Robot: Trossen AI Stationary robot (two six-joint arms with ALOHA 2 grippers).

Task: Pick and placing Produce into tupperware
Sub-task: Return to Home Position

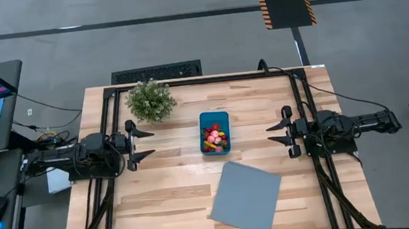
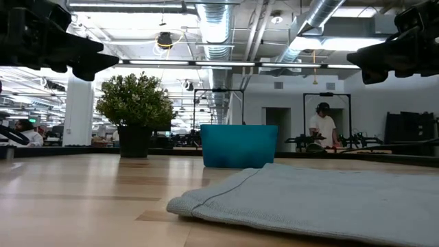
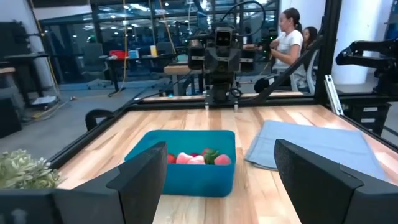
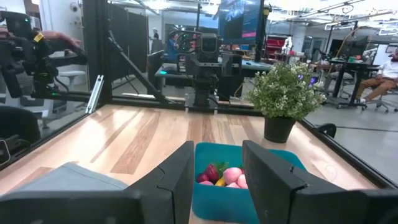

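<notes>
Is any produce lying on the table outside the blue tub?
No: the high view shows produce only inside the blue tub.

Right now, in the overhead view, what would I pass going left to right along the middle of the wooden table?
Dark two-finger left gripper, open → small rectangular teal-blue plastic tub holding tiny toy produce → dark two-finger right gripper, open.

high view: produce [image 1: 215, 137] too small to count | low view: hidden behind tupperware [image 2: 239, 145] wall
</notes>
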